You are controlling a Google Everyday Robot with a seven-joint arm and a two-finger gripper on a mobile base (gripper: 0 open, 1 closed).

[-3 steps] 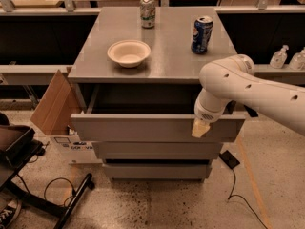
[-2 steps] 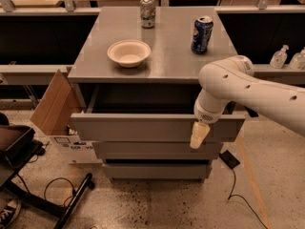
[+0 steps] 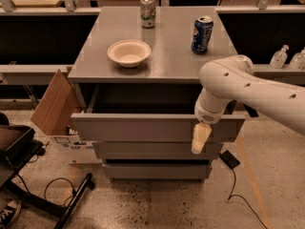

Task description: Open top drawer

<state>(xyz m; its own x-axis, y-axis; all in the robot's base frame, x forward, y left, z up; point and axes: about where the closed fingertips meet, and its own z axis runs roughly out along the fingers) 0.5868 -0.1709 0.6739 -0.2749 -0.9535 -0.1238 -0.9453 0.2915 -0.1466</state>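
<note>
The top drawer (image 3: pixel 143 127) is a wide grey drawer with a flat handleless front. It stands pulled out from the grey cabinet (image 3: pixel 157 61), and its dark interior shows behind the front panel. My gripper (image 3: pixel 200 140) hangs from the white arm at the right end of the drawer front, pointing down in front of the panel. Below the top drawer sit two narrower-looking grey drawer fronts, both pushed in.
On the cabinet top stand a white bowl (image 3: pixel 128 52), a green-white can (image 3: pixel 148 11) and a blue can (image 3: pixel 202 34). A cardboard box (image 3: pixel 52 104) leans at the left. A black stand (image 3: pixel 28 175) and cables lie on the floor. Bottles (image 3: pixel 281 57) stand at right.
The gripper has stayed at about the same height in front of the drawer panel. The drawer looks equally far out.
</note>
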